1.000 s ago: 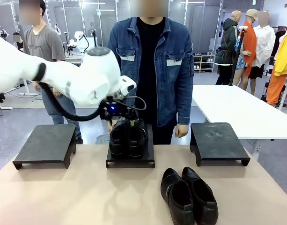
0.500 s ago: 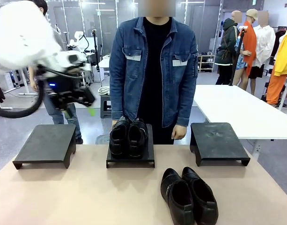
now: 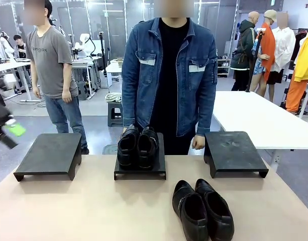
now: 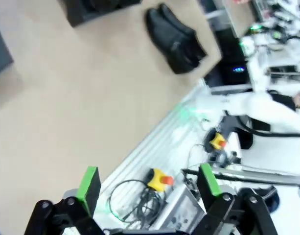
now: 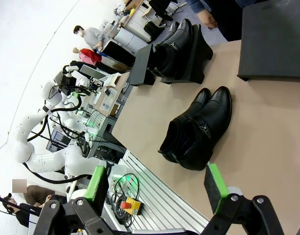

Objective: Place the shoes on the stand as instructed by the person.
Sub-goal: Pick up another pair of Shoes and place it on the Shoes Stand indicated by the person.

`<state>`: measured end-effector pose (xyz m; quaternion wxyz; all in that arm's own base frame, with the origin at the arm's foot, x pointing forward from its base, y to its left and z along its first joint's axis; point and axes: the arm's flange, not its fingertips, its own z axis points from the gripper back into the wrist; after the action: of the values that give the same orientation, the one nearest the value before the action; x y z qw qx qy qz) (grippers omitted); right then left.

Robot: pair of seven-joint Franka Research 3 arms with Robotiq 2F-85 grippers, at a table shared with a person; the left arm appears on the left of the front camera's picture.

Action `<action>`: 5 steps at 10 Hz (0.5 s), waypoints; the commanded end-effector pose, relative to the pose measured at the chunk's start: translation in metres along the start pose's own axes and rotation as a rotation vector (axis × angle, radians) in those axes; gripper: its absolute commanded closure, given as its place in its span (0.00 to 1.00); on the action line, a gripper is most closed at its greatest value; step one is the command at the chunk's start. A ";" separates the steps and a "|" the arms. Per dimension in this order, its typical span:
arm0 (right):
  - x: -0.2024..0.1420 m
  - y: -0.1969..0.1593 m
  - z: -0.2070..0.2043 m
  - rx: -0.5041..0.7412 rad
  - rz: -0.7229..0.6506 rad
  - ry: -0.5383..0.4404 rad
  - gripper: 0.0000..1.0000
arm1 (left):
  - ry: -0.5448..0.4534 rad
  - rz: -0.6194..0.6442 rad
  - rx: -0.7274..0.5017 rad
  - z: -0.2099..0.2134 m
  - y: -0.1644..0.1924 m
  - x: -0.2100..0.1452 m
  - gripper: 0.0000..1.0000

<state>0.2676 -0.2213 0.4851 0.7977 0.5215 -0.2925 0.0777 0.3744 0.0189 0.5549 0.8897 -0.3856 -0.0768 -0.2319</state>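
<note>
A grey floor [image 3: 101,135] spreads beyond the tan tabletop's [image 3: 68,211] far edge. A white table [image 3: 254,116] stands past its far right corner. Cluttered workbenches [image 3: 86,64] and a black stool [image 3: 113,106] sit far left, before glass partitions [image 3: 111,25].

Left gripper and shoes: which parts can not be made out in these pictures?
- Left gripper, front view: blurred, cut by the left edge.
- Shoes on the middle stand, left wrist view: blurred, cut by the top edge.
- Person's hand behind those shoes, front view: mostly hidden by them.
</note>
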 end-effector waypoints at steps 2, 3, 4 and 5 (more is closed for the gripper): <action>0.001 0.001 0.001 0.011 0.020 -0.011 0.00 | -0.006 -0.001 -0.289 -0.008 0.059 -0.058 0.00; 0.001 0.001 0.001 0.011 0.020 -0.011 0.00 | -0.074 -0.012 -0.436 -0.016 0.081 -0.082 0.00; 0.001 0.001 0.001 0.011 0.020 -0.011 0.00 | -0.145 0.013 -0.463 -0.025 0.102 -0.108 0.00; 0.001 0.001 0.001 0.011 0.020 -0.011 0.00 | -0.231 0.063 -0.494 -0.026 0.121 -0.126 0.00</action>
<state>0.2675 -0.2214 0.4852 0.7977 0.5216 -0.2925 0.0776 0.3157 0.1053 0.4283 0.7778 -0.5899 -0.0861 -0.1988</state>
